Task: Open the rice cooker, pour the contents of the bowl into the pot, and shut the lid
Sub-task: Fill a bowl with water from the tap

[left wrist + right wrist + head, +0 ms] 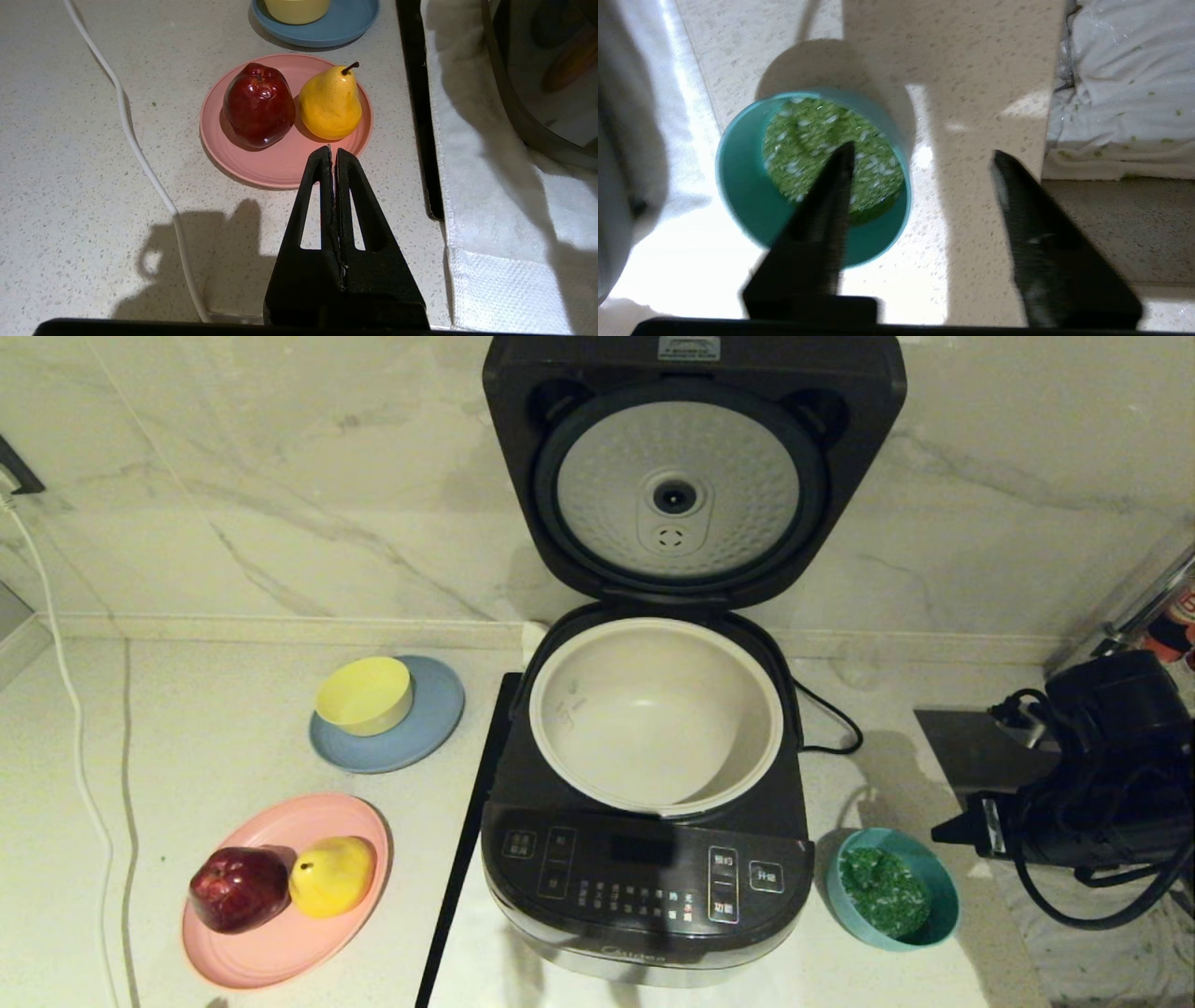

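One step looked complete: the rice cooker [644, 859] sat mid-surface with its lid [691, 467] raised at twelve o'clock and the cream pot [656, 714] bare inside. At the cooker's four o'clock sat the teal bowl [892, 901], full of green contents [882, 889]. The right pincer [920, 172] hovered above it with fingers wide apart, holding nothing. Grasping the bowl appeared to be the step in hand; next it probably needed to straddle the rim and close. The left pincer [334, 154], fingers together, hung parked near eight o'clock.
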